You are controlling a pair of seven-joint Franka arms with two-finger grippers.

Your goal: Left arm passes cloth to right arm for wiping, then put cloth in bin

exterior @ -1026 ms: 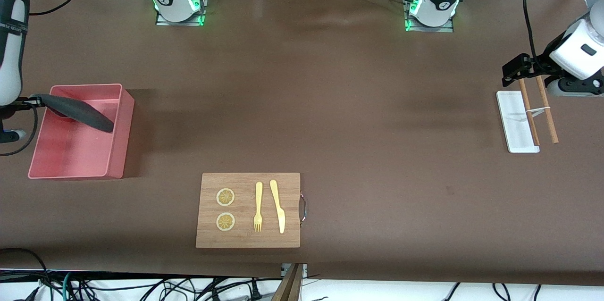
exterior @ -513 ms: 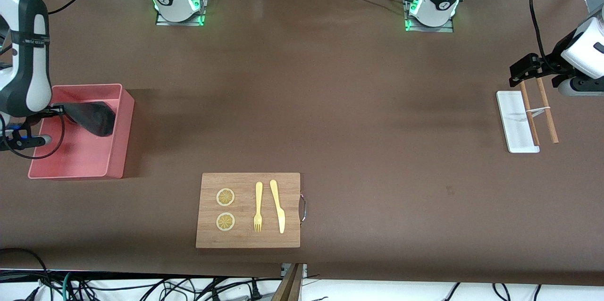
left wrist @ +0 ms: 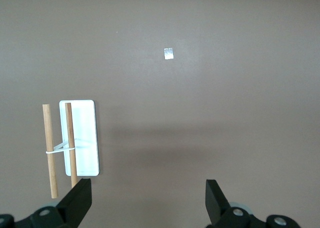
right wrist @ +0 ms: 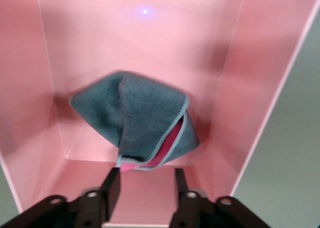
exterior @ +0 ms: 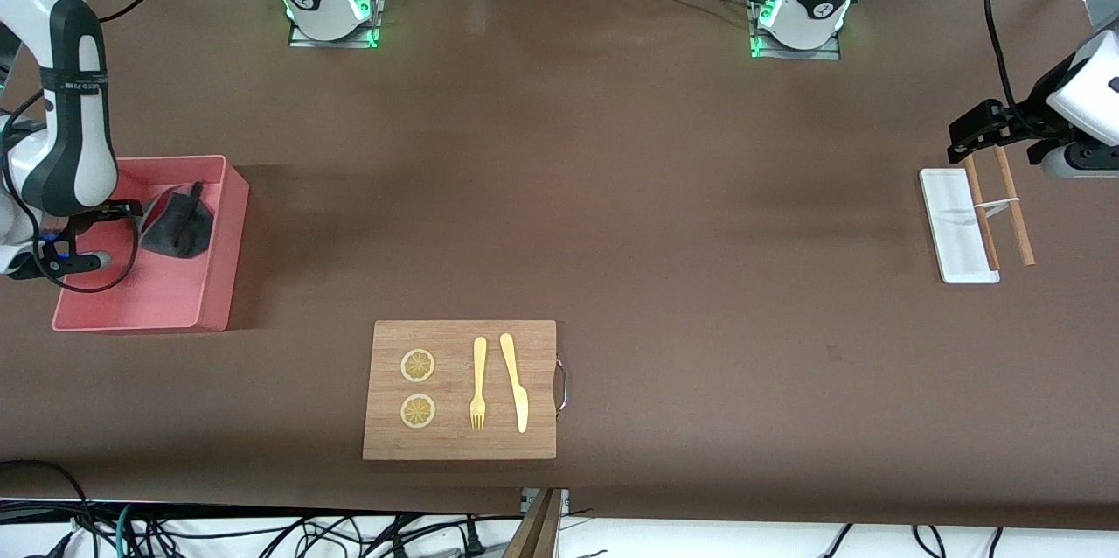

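The soft dark grey fabric cloth with a red edge is lying crumpled inside the pink rectangular plastic bin, at the middle left of the front view, against the bin's wall toward the table's middle. In the right wrist view the cloth is sitting free on the pink floor of the bin, apart from the fingers.

The right gripper is hovering over the bin at the left edge of the front view, its two black fingers standing parted with nothing between them.

The left gripper is waiting at the upper right of the front view, above the bare brown table, its jaws spread wide and empty. Just below it in that view, two wooden sticks are lying partly across a small white flat tray.

Low in the frame's centre, a wooden board is carrying two lemon slices, a yellow fork and a yellow knife.
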